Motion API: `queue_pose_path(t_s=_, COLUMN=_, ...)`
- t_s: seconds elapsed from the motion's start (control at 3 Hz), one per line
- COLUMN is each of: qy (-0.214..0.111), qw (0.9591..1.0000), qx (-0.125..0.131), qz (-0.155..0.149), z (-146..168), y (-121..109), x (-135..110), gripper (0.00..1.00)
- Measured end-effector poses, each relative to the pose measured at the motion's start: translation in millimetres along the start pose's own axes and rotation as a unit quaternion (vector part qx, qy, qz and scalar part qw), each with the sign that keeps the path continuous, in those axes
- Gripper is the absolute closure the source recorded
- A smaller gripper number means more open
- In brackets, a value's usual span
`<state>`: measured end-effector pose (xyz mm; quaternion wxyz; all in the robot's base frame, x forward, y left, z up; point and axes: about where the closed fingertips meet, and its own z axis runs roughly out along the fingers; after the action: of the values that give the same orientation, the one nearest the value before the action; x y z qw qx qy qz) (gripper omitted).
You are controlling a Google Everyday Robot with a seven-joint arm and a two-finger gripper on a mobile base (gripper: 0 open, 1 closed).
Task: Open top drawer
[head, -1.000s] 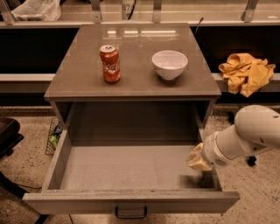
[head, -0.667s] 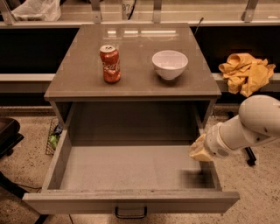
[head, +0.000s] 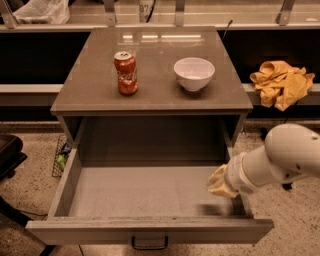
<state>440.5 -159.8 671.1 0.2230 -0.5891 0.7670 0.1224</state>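
The top drawer is pulled far out toward me, showing its deep plain grey box with nothing inside. Its small black bar handle sits centred on the front, at the bottom edge of the view. My gripper comes in from the right on a white arm and hangs over the drawer's right side, above the drawer floor. It touches nothing that I can see and is well away from the handle.
On the cabinet top stand a red soda can and a white bowl. A yellow cloth lies on the ledge at right. A dark chair part is at the left edge. A plastic bag lies at back left.
My gripper and arm have shifted slightly to the left over the drawer's right side. The drawer has stayed open and still.
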Motion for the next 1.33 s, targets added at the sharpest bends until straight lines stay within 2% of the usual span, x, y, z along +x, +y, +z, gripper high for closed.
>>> queue_pose_path(t_s=0.33, qy=-0.007, qw=0.9996, qx=-0.021, qz=-0.02, z=19.0, y=37.0, x=-1.1, gripper=1.0)
queue_pose_path(t_s=0.67, qy=-0.006, qw=0.9995, qx=-0.023, qz=-0.022, z=19.9, y=39.2, x=-1.7, gripper=0.82)
queue_pose_path(t_s=1.33, qy=-0.006, qw=0.9994, qx=-0.022, qz=-0.024, z=19.0, y=39.7, x=-3.5, gripper=0.35)
